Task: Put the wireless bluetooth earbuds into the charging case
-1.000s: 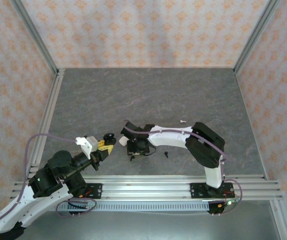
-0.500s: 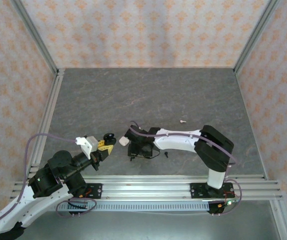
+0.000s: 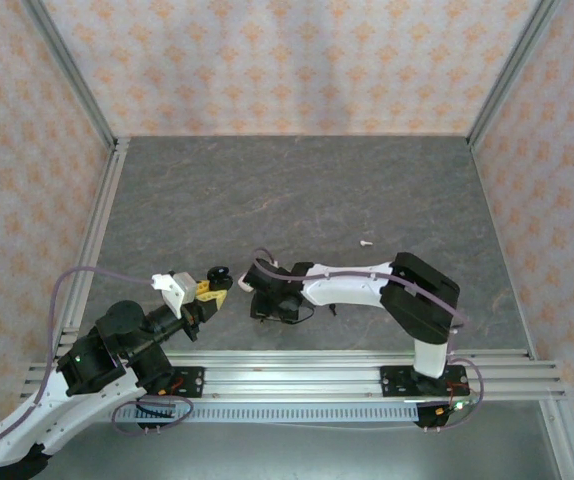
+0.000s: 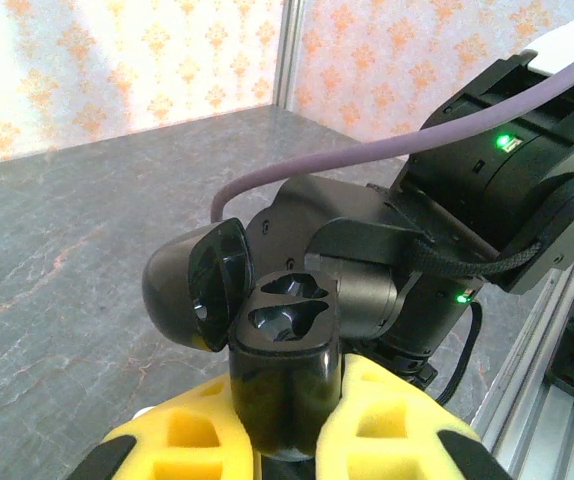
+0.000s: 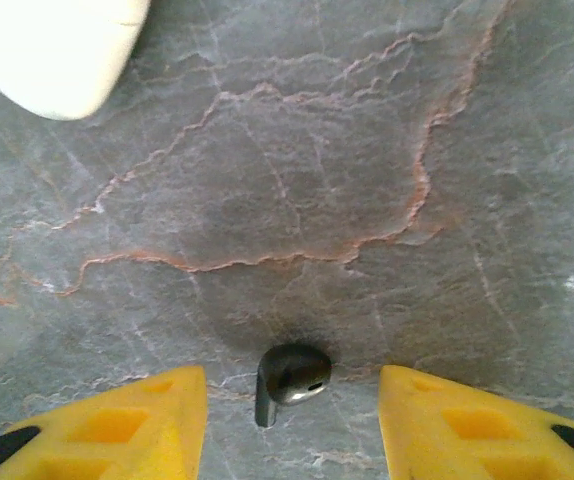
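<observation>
My left gripper point(image 4: 285, 415) is shut on the black charging case point(image 4: 285, 345) and holds it upright above the table. The case's lid point(image 4: 192, 285) is swung open and both sockets are empty. In the top view the case point(image 3: 220, 273) sits at the tip of the left gripper point(image 3: 210, 288). My right gripper point(image 5: 292, 400) is open and low over the table. A black earbud point(image 5: 289, 378) lies on the surface between its yellow fingers point(image 5: 157, 415), touching neither. A white earbud point(image 3: 365, 242) lies farther back on the right.
A white rounded case point(image 5: 57, 50) lies just beyond the right gripper, up and to the left in the right wrist view. A second small dark earbud point(image 3: 333, 308) lies beside the right forearm. The right gripper point(image 3: 264, 302) hangs close to the held black case.
The right gripper has shifted slightly left and down over the black earbud, and its fingers have spread wider. The left arm has held still with the case.
</observation>
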`<move>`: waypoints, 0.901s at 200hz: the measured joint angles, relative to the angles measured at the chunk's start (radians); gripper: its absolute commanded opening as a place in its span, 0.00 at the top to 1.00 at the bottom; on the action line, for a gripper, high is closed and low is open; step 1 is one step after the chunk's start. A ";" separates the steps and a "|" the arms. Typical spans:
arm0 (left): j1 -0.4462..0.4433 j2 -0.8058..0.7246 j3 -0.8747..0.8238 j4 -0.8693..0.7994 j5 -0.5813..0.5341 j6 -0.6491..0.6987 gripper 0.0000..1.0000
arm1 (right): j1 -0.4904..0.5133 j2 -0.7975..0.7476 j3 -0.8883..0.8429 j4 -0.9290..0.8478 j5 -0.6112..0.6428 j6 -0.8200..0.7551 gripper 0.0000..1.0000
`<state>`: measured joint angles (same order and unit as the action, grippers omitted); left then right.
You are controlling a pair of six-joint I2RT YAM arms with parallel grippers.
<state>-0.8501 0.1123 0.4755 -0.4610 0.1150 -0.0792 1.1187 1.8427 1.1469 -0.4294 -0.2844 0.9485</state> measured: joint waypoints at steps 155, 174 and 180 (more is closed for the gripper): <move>0.000 0.000 0.000 0.000 0.000 -0.002 1.00 | 0.000 0.042 0.073 -0.113 0.038 -0.062 0.76; 0.000 0.000 0.000 0.000 0.003 -0.002 1.00 | -0.003 0.041 0.075 -0.124 0.042 -0.076 0.77; 0.000 0.000 0.000 0.001 0.004 -0.002 1.00 | -0.005 0.040 0.074 -0.124 0.042 -0.080 0.78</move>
<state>-0.8501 0.1123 0.4755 -0.4603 0.1192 -0.0811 1.1133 1.8828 1.2213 -0.5537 -0.2420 0.8688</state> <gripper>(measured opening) 0.136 0.233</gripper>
